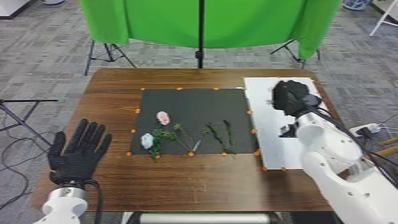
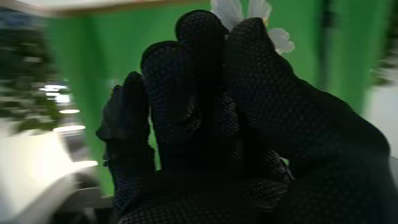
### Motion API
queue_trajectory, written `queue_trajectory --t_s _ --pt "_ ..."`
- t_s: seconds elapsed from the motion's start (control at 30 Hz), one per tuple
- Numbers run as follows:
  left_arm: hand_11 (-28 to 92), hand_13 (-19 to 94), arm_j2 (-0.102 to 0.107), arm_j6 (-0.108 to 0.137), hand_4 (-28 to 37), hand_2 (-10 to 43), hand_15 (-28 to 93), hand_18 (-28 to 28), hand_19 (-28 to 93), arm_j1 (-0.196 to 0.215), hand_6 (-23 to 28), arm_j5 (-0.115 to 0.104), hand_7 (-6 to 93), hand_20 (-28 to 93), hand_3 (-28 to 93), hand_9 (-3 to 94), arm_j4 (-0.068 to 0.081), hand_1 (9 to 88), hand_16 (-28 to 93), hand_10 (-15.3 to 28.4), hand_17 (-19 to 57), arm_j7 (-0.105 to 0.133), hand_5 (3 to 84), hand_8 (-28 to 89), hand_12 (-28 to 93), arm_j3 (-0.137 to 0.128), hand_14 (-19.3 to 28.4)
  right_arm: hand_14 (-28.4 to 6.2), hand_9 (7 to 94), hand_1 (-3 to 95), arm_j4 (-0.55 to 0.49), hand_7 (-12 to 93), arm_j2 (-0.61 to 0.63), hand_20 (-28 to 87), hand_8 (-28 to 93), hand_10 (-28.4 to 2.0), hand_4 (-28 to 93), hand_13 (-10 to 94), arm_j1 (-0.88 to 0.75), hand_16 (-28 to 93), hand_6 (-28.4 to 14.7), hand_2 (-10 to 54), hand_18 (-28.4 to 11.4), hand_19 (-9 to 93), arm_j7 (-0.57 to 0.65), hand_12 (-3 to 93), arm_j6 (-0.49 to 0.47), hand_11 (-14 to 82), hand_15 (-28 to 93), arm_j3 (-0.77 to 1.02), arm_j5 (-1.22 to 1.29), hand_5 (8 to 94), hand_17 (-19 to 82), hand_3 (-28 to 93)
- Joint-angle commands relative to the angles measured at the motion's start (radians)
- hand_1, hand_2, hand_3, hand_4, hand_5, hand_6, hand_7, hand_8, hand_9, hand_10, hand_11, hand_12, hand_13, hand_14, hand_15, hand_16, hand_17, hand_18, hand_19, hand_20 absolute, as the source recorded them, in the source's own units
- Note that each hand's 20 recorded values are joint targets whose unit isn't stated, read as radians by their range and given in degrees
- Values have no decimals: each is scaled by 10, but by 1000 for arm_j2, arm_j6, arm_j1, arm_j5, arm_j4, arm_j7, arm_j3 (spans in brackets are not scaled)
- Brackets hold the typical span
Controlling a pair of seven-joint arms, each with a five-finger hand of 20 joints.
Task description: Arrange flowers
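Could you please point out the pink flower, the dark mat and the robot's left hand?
Pink flower (image 1: 163, 118): head view, on its bloom.
Dark mat (image 1: 202, 106): head view, on its bare surface.
Left hand (image 1: 74, 162): head view, below the fingers.

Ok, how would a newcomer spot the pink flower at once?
Find the dark mat on the brown table. The pink flower lies on its left half. Its pink head sets it apart from the white flower, whose head is nearer the robot.

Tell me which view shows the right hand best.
The right wrist view: the right hand is large and close there, its glove's texture visible. The head view shows it small, over the white board.
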Motion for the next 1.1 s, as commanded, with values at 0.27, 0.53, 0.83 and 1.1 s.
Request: queue_trajectory --t_s 0.27,0.53,0.83,1.1 --pt "201 272 -5 12 -283 173 354 137 359 -4 101 -2 97 120 752 378 7 236 -73 159 -88 -28 454 -89 91 13 159 -97 803 596 44 362 -221 401 -70 -113 -283 641 231 373 -7 -95 -224 861 -187 404 -59 149 612 -316 -45 700 300 721" --pt "201 273 7 12 -283 173 353 137 360 -36 101 -8 97 120 751 379 21 237 -74 159 -88 -36 454 -89 91 24 159 -96 796 594 93 363 -299 403 -73 -112 -283 637 260 371 -7 -95 -223 861 -249 403 -133 147 612 -419 -75 690 300 723" --pt "201 273 18 -9 -283 174 355 138 361 -19 101 -12 98 119 751 380 5 237 -74 159 -88 -32 455 -89 91 26 159 -95 789 594 138 369 -319 404 -77 -111 -283 632 279 373 -9 -95 -222 861 -236 400 -100 148 609 -511 -140 680 297 726" --pt "201 274 22 4 -283 175 355 137 360 -47 102 -14 98 119 750 380 20 238 -74 159 -87 -43 456 -89 91 32 159 -94 783 593 249 373 -367 408 -82 -111 -283 628 308 375 -10 -95 -222 862 -242 398 -35 149 611 -519 -231 674 296 728"
